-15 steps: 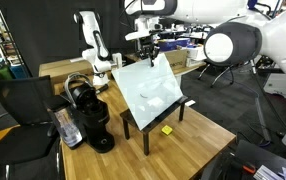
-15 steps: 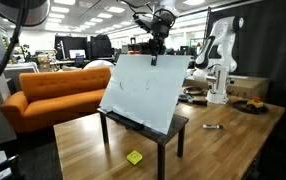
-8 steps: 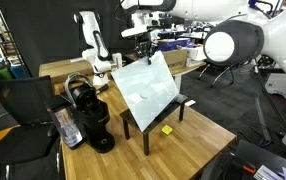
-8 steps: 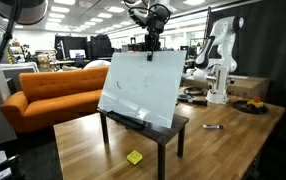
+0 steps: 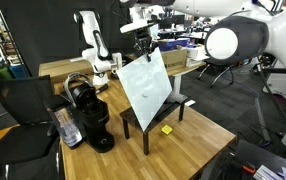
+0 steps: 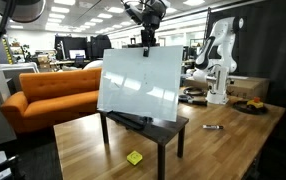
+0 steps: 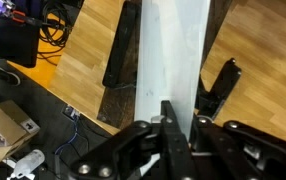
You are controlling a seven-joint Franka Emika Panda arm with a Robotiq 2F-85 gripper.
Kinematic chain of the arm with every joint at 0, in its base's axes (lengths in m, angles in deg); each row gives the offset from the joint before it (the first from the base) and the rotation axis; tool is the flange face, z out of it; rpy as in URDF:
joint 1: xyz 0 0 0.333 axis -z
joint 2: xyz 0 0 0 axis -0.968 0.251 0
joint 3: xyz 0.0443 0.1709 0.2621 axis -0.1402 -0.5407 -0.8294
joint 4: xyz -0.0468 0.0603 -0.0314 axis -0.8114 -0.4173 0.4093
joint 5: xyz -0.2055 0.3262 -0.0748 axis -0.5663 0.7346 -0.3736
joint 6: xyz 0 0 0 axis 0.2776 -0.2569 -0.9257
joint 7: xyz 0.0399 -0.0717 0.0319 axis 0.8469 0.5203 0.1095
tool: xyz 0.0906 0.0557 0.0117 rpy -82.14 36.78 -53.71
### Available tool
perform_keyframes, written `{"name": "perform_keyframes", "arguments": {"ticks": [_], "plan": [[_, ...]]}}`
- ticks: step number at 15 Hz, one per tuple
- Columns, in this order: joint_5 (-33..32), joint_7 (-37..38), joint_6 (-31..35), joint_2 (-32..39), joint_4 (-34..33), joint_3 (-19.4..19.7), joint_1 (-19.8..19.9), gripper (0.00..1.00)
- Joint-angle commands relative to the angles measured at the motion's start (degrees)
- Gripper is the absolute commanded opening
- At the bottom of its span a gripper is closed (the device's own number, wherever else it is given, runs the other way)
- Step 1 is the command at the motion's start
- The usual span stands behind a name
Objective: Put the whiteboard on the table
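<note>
- grip first: my claw (image 6: 146, 45) is clenched on the top edge of the whiteboard (image 6: 138, 85), which hangs nearly upright over the small dark stand (image 6: 155, 126). the wrist view shows the panel edge-on between the fingers (image 7: 169, 120).
- i can't tell from either exterior view whether the bottom edge is clear of the stand top, so i'd want a visible gap there before any sideways travel.
- pinched at one spot, a thin glossy panel like this will likely swing and may slip, so slow, steady moves and no wrist jerks.
- i'd carry it toward bare planks of the table (image 6: 233, 140), away from the coffee machine (image 5: 91, 115) and the little yellow thing (image 6: 134, 157).
- lower until the bottom edge meets the wood, then tip it down flat before letting go. released upright, it could slap down or slide off.
</note>
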Motion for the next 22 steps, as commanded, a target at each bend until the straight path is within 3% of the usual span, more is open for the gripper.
{"name": "perform_keyframes", "arguments": {"ticks": [1,9,22], "plan": [[-1.5,-3.8,0.0,-2.1,0.7,0.1,-0.7,0.02],[-3.8,-8.8,0.4,-3.6,1.8,0.0,-1.5,0.02],[-2.6,-7.2,0.4,-6.3,3.5,-0.3,-2.8,0.02]]}}
